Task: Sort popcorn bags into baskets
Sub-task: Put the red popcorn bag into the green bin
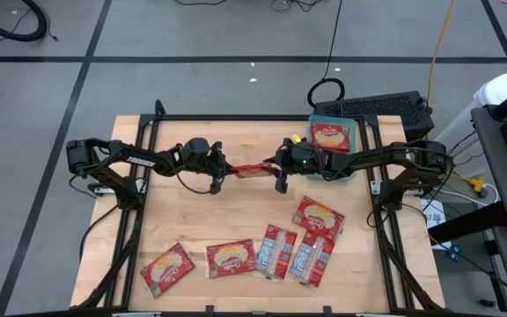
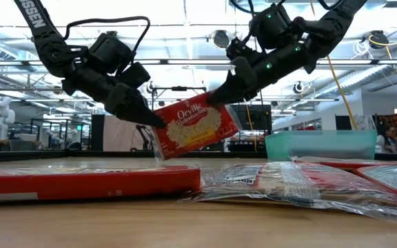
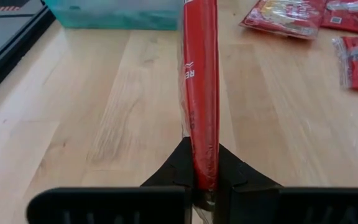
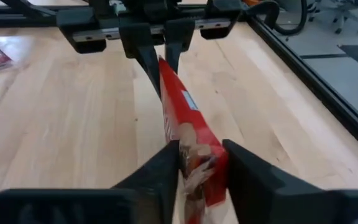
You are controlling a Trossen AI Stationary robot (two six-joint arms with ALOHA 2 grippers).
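Both arms meet over the middle of the counter (image 1: 192,220), and a red popcorn bag (image 2: 195,125) hangs in the air between them. The left gripper (image 1: 224,169) is pressed together and pinches one end of the bag. The right gripper (image 1: 275,166) has its fingers around the other end, with the bag sitting between them; I cannot tell if they squeeze it. The teal basket (image 1: 349,173) sits at about 2 o'clock on the counter with one popcorn bag (image 1: 333,136) inside. More popcorn bags (image 1: 271,251) lie flat from 5 to 7 o'clock near the front edge.
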